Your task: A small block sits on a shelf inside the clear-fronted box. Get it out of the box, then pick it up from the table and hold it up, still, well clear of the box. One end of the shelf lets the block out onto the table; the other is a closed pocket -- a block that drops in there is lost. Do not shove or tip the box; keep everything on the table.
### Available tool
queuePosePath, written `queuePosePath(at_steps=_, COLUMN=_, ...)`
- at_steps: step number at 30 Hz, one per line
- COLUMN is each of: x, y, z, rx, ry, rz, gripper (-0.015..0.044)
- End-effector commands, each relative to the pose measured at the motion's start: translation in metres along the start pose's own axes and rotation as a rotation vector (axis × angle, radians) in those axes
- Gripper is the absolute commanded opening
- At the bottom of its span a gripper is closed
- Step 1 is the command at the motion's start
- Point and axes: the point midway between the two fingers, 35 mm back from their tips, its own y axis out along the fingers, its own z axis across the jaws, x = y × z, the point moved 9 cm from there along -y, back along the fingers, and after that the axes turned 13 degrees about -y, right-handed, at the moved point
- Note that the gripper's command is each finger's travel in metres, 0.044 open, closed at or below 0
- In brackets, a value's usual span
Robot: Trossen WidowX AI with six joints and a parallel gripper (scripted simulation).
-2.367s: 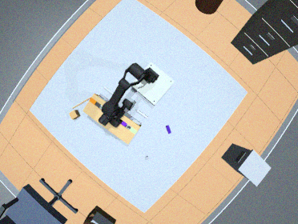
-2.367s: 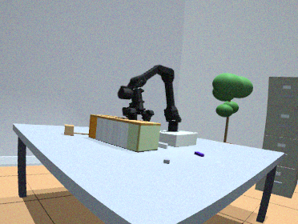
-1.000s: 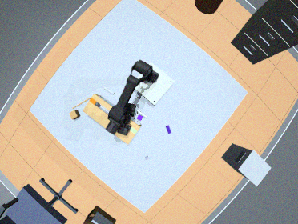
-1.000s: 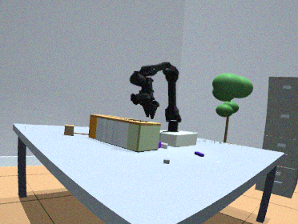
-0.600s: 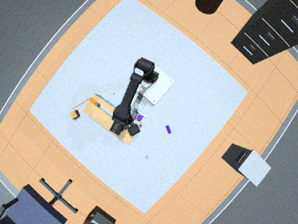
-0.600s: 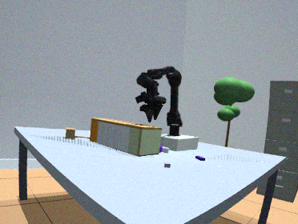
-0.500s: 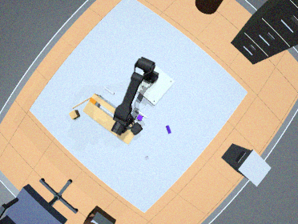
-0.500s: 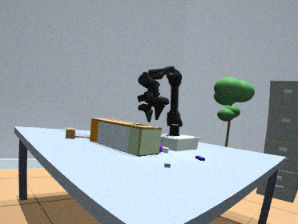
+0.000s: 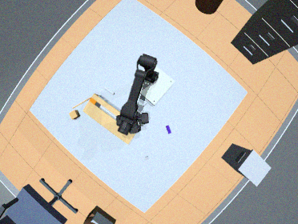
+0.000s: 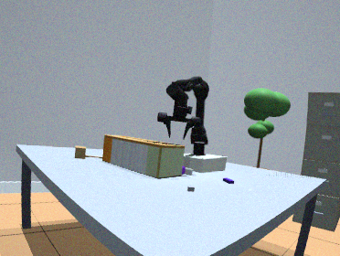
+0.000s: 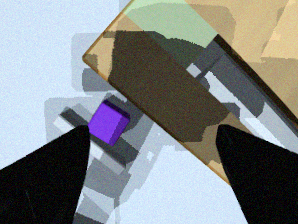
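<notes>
No lettering, number, brand or sign can be read anywhere in the top, exterior or wrist views. The drawer fronts of the dark cabinet [image 9: 266,34] [image 10: 322,151] bear small pale plates, apparently without legible characters, though the grainy view makes that hard to judge. The top of the pale base block [image 9: 162,86] [image 10: 212,163] shows small dark dots, not letters. The long box [image 9: 108,124] [image 10: 132,155] [image 11: 165,95] carries no readable marking on its visible faces.
</notes>
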Motion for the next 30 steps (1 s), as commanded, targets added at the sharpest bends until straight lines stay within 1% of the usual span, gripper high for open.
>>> queuePosePath(at_steps=1, x=0.0, y=-0.003, z=0.024, rx=-0.095, ry=-0.929, rz=0.055, gripper=0.0285)
queuePosePath(at_steps=13, x=-0.001, y=-0.004, z=0.041, rx=-0.132, ry=-1.7, rz=0.164, gripper=0.0285)
queuePosePath(at_steps=24, x=-0.003, y=-0.006, z=0.055, rx=-0.114, ry=-2.388, rz=0.298, gripper=0.0285)
queuePosePath(at_steps=26, x=-0.003, y=-0.006, z=0.056, rx=-0.11, ry=-2.442, rz=0.309, gripper=0.0285)
queuePosePath(at_steps=30, x=-0.003, y=-0.006, z=0.056, rx=-0.11, ry=-2.444, rz=0.31, gripper=0.0285)
